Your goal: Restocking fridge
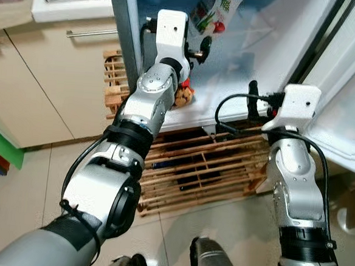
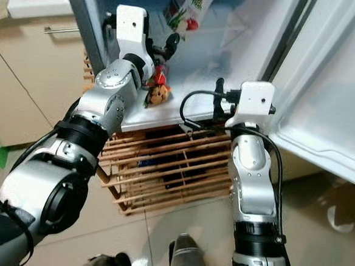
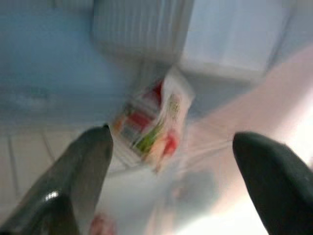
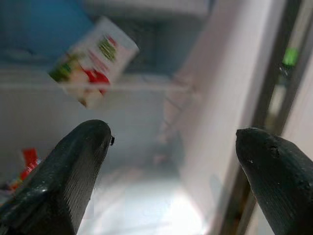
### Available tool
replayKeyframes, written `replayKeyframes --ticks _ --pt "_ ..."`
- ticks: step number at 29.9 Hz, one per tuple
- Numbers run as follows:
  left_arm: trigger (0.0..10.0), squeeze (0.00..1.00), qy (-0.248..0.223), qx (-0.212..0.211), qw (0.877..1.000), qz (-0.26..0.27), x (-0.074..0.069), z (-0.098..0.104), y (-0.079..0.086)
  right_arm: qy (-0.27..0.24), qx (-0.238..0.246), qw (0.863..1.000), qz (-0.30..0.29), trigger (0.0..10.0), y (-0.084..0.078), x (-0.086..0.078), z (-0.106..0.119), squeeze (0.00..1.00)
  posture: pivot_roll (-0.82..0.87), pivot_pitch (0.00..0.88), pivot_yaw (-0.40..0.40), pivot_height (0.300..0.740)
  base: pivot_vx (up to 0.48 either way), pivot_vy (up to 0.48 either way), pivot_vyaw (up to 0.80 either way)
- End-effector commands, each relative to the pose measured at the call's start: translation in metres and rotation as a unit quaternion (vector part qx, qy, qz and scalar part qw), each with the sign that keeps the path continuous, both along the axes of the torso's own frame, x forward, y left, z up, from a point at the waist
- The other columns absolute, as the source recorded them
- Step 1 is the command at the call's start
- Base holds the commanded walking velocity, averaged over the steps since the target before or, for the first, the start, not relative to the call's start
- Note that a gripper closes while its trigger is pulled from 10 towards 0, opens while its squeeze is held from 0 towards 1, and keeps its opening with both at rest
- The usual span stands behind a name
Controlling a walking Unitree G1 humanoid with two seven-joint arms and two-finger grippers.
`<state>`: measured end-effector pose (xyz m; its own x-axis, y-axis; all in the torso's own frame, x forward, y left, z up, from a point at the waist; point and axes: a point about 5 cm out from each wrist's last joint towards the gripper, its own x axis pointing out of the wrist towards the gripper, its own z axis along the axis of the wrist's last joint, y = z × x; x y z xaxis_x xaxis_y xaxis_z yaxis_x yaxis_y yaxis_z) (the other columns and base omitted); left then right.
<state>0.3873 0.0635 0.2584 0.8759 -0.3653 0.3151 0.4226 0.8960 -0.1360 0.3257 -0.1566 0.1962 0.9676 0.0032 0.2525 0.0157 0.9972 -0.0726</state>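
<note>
A: From the left eye view, where does the restocking stand?

B: Both arms reach into the open fridge (image 1: 282, 31). A carton (image 1: 215, 11) printed with red and green fruit lies tilted deep on the pale shelf (image 1: 228, 103), and a small red-and-tan packet (image 1: 184, 94) sits at the shelf's front edge beside the left arm. I judge 1 item is just placed and the arms need to draw back for the next.

A: And the right eye view?

B: Same scene. A slatted wooden crate (image 2: 163, 168) stands on the pale tiled floor (image 2: 316, 240) below the fridge, with beige cabinets (image 2: 22, 85) to the robot's left.

A: The left wrist view?

B: Blurred. The left gripper (image 3: 171, 171) has its 2 fingers spread wide, holding nothing, with the carton ahead, apart from them.

A: The right wrist view?

B: The right gripper (image 4: 173, 171) is likewise spread and empty; the carton lies well beyond it.
</note>
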Motion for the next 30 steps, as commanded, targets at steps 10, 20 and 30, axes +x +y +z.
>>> replayKeyframes --ticks 10,20,30 --pt "10.0 1.00 -0.017 0.042 0.996 -0.075 -0.065 -0.057 0.028 -0.013 0.001 0.998 -0.053 10.0 -0.042 -0.004 0.008 0.00 -0.29 0.000 0.017 0.740 0.000 0.000 0.00" --pt "10.0 0.00 -0.012 0.035 0.997 -0.063 -0.075 -0.055 0.034 0.005 0.000 0.999 -0.036 10.0 -0.028 -0.009 -0.008 0.00 -0.29 0.000 0.025 0.740 0.000 0.000 0.00" --pt "10.0 0.00 -0.008 0.018 0.998 -0.068 -0.079 -0.054 0.033 0.015 0.005 0.999 -0.042 10.0 -0.030 -0.014 -0.015 0.00 -0.29 0.003 0.027 0.740 0.000 -0.114 0.00"
